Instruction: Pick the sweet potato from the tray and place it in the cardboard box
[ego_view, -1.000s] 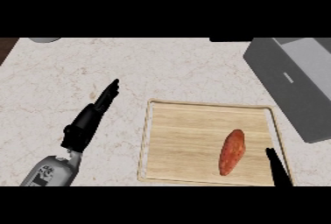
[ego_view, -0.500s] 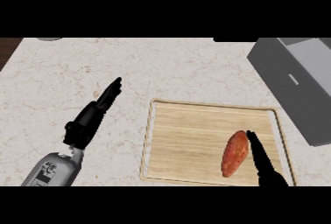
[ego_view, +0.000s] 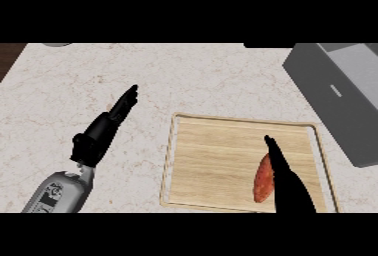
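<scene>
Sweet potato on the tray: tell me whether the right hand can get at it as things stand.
Probably yes. The right hand lies with straight fingers over the sweet potato on the wooden tray, covering its right side. Nothing else sits on the tray to block it.

Right hand (ego_view: 286, 175) over sweet potato (ego_view: 262, 181)

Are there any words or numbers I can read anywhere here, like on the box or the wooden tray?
None can be read.
Left forearm: dark marks on its grey shell, too blurred to read.
Box: one small pale mark on its side, not letters.
Tray and sweet potato: no writing.
</scene>
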